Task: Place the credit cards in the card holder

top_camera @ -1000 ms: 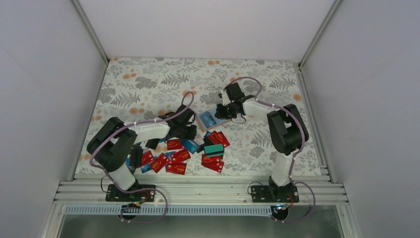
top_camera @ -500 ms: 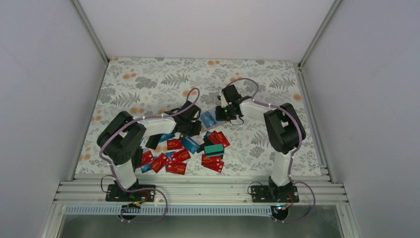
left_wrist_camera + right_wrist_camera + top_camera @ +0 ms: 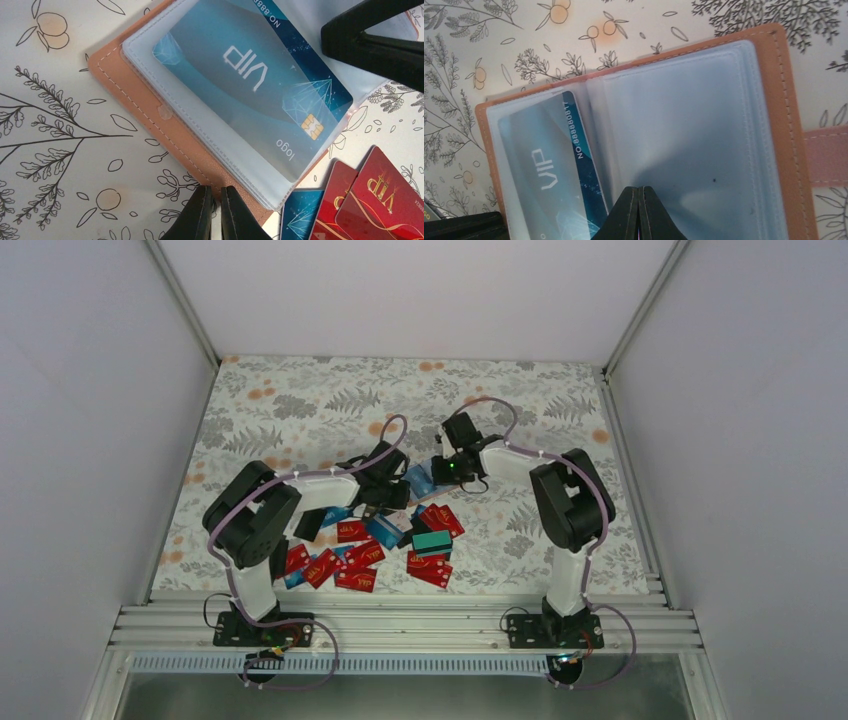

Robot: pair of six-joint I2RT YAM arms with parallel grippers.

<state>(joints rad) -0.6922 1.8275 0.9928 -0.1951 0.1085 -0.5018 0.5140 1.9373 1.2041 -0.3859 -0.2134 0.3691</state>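
I see the card holder (image 3: pixel 784 100) open on the surface (image 3: pixel 60 125), one blue card (image 3: pixel 250 85) inside. My right hand (image 3: pixel 639 195) is closed, tips resting on it; my left hand (image 3: pixel 215 202) is closed, empty, at its edge.

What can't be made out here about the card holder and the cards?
- Top view: card holder too small to show its contents.
- Right wrist: shut right gripper and the bottom edge hide the lower end of the blue card.
- Left wrist: top edge and right gripper cut off the holder's far page.
- Top view: left arm covers some loose credit cards; count unclear.
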